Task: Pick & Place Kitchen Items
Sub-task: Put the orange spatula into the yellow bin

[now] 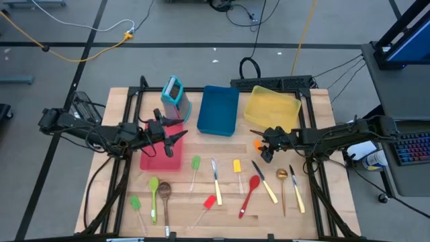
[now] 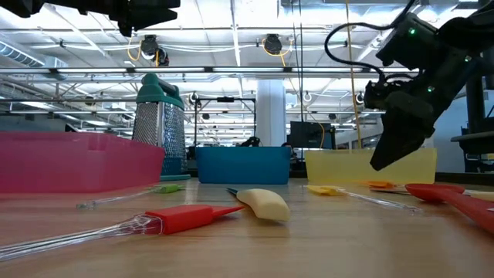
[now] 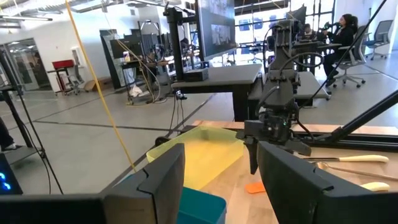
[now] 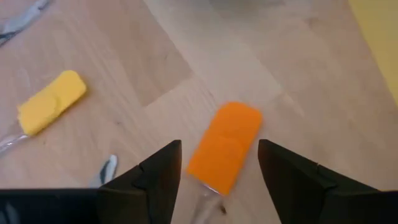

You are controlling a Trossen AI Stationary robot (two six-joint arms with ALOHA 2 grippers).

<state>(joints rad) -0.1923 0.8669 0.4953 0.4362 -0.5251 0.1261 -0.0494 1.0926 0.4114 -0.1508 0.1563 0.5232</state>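
**Right gripper poised over the orange spatula**

Now the right gripper (image 4: 217, 180) hangs just beside the yellow tray (image 1: 272, 107), its fingers spread apart on either side of the orange spatula (image 4: 225, 146), which lies flat on the table (image 1: 322, 202). Farther from that tray, the left gripper (image 1: 176, 138) waits with fingers parted above the red tray (image 1: 161, 160).
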